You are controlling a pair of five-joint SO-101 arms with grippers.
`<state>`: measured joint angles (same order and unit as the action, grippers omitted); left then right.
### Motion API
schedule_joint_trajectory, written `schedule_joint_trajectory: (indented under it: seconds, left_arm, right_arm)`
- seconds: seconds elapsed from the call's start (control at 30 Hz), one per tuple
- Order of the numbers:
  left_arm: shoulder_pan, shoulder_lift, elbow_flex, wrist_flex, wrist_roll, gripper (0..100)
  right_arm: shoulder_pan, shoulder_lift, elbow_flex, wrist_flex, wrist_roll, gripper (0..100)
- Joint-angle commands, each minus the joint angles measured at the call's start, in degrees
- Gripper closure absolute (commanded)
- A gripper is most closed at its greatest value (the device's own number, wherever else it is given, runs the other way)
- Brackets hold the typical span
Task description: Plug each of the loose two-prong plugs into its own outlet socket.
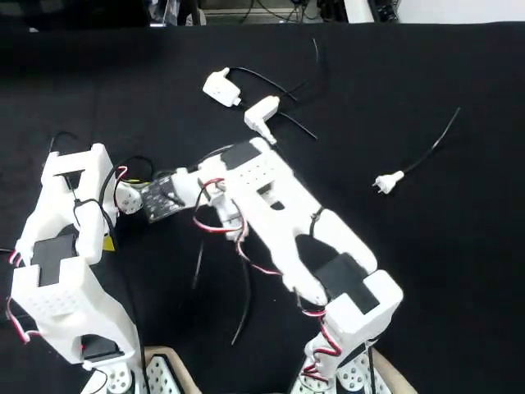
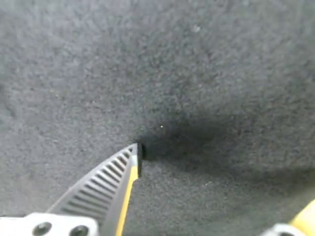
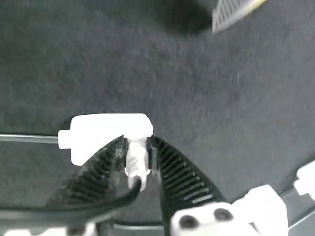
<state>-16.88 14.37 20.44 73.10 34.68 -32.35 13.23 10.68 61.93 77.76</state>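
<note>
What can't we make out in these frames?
- Right wrist view: prongs of the held plug are hidden by the fingers and the outlet socket; seated or not, cannot tell.
- High view: prongs of the loose plug are too small to judge.
- Left wrist view: the far finger is cut off by the corner.
</note>
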Motion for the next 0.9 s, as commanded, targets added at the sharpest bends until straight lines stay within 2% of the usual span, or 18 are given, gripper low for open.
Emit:
schedule_joint_trajectory:
  seconds: [0.0, 0.13, 0.43, 0.7, 0.87]
  left_arm:
    - [0.04, -2.37, -0.22, -1.23, -0.53, 48]
    - [0.04, -2.37, -0.22, -1.23, -0.53, 48]
    - [0.04, -2.37, -0.22, -1.23, -0.53, 48]
    - [0.04, -2.37, -0.22, -1.23, -0.53, 48]
    - [0.04, -2.37, -0.22, -1.23, -0.53, 48]
  right_arm:
    - [4.13, 0.66, 1.63, 0.62, 0.7, 98.7]
    - [3.25, 2.15, 4.7, -0.09, 0.7, 98.7]
    - [3.52, 2.33, 14.2, -11.6, 0.26, 98.7]
    - [8.7, 2.07, 11.38, -11.6, -10.64, 98.7]
    - [10.29, 1.98, 11.3, -7.21, -11.34, 98.7]
